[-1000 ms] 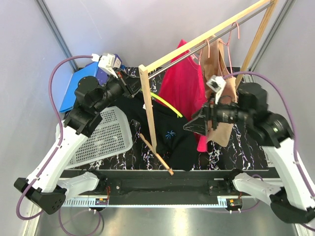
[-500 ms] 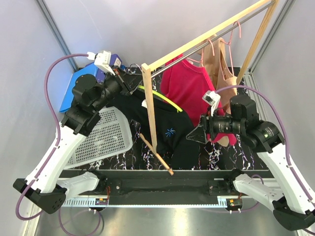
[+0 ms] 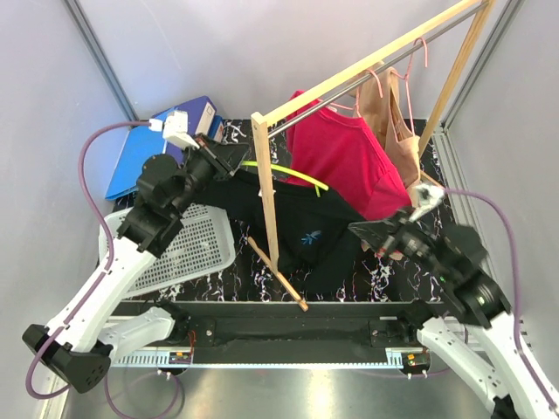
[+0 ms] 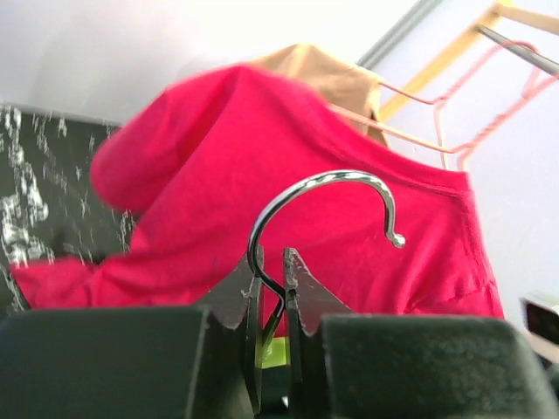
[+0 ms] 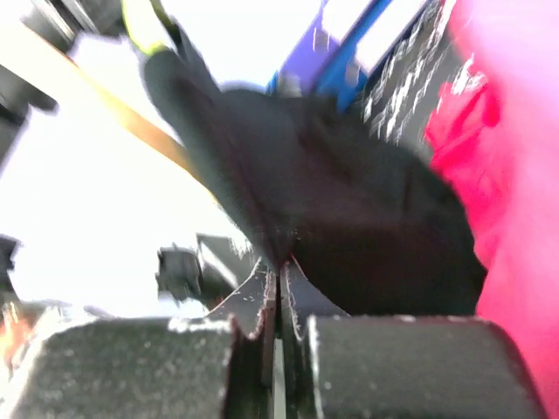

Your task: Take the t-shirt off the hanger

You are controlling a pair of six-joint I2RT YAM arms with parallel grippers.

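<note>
- T-shirt (image 3: 301,236), black, stretched between my two claws over the tabletop (image 3: 371,272), beside a red shirt (image 3: 349,161)
- My left claw (image 4: 272,266) is closed on the metal hook of the hanger (image 4: 336,175)
- My right claw (image 5: 278,271) pinches the black fabric

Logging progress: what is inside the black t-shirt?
A yellow-green hanger: its bar shows along the top edge of the t-shirt, its hook pinched in the left tool. How much sits inside is covered by fabric.

High rear overview; close wrist views, left facing red shirt (image 4: 218,148) (image 5: 515,131), right facing black t-shirt.
</note>
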